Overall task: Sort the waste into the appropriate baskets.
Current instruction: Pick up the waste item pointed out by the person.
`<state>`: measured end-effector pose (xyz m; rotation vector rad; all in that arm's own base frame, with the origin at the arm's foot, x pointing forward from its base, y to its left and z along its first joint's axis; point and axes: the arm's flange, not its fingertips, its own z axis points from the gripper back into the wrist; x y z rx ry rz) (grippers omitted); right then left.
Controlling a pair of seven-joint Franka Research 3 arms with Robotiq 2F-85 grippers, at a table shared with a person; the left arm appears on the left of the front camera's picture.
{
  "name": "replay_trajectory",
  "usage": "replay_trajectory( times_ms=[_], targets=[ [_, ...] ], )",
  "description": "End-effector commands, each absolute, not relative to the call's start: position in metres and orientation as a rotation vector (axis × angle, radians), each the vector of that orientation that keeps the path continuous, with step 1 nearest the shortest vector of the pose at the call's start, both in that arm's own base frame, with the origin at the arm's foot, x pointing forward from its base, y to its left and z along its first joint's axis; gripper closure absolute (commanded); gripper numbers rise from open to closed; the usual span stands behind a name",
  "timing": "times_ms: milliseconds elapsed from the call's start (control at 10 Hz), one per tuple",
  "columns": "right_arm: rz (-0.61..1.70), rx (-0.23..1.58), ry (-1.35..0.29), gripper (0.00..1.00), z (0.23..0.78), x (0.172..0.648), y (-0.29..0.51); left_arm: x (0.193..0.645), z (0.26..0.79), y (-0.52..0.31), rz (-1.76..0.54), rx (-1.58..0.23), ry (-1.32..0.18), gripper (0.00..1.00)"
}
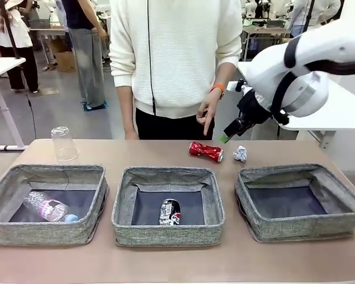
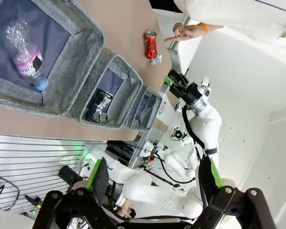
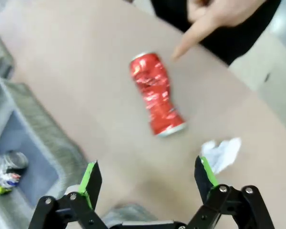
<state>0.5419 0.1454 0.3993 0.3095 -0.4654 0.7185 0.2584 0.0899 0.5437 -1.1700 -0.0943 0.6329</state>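
Just ahead of my right gripper (image 3: 147, 167), jaws apart and empty, the crushed red metal can (image 3: 155, 93) lies on the brown table (image 3: 62, 57), a person's pointing hand (image 3: 214, 14) beyond it.

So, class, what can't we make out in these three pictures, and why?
Dark can: print too small in front view, blurred in right wrist view.
Bottle: label wording too small in front view.
Paper ball: left wrist view, too small to show its shape.
Person's hand: right wrist view, cut by the top edge, blurred.
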Motion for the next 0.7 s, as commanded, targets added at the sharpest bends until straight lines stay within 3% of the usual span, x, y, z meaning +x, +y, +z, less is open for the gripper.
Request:
replay_trajectory(
  times_ms=[0,300,600],
  targets=[
    [0.866,0.293,-0.504,0.0,0.375,0.575,0.153,0.258,0.545,0.092,0.622,-1.175,-0.104,0.0],
    [1.017,0.33,-0.402,0.0,0.347,0.618,0.185,0.258,0.545,0.092,0.622,-1.175,-0.104,0.0],
    [0.974,0.361,-0.387,0.0,0.313,0.648,0.205,0.258,0.545,0.092,0.622,-1.175,-0.104,0.0]
  ],
)
